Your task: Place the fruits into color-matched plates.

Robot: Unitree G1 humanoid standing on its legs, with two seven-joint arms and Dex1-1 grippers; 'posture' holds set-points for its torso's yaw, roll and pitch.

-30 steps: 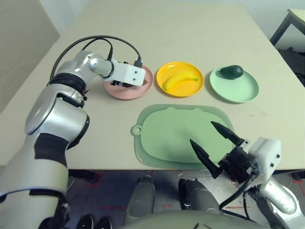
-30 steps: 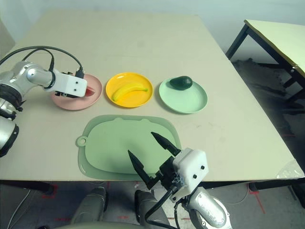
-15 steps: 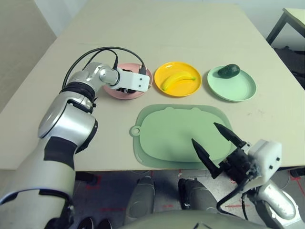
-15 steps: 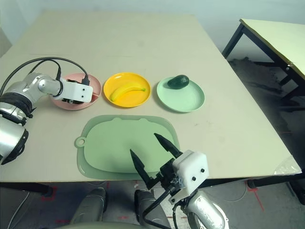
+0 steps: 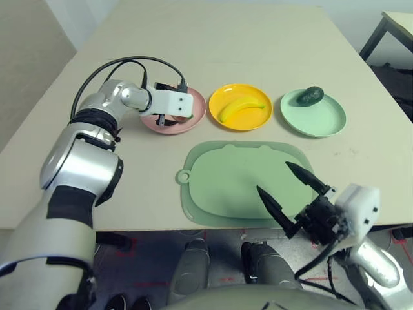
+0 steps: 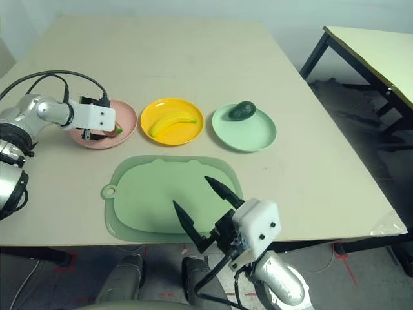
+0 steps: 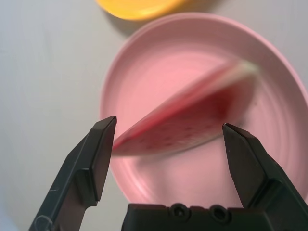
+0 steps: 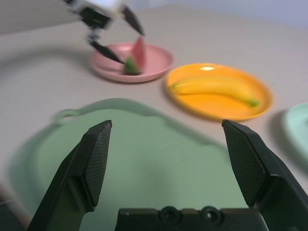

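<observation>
The red watermelon wedge (image 7: 192, 120) with green rind lies in the pale pink plate (image 5: 195, 118). My left gripper (image 7: 168, 126) hangs low over that plate, open, one finger on each side of the wedge and clear of it. The yellow banana (image 5: 242, 106) rests in the bright yellow plate (image 5: 263, 120). On the far rim of the mint green plate (image 5: 317, 121) sits the dark green avocado (image 5: 310, 95). My right gripper (image 5: 272, 177) is open and holds nothing, above the near right part of the pale green mat (image 5: 232, 174).
The rounded mat with its handle hole (image 5: 185, 175) lies bare between the plates and the table's front edge. A black cable (image 5: 122, 62) loops over my left wrist. Another table (image 6: 377, 51) stands off to the right, beyond this table's right edge.
My left gripper has drawn back slightly to the left over the pink plate, and the watermelon wedge now shows beside it in the plate. The right arm has hardly moved.
</observation>
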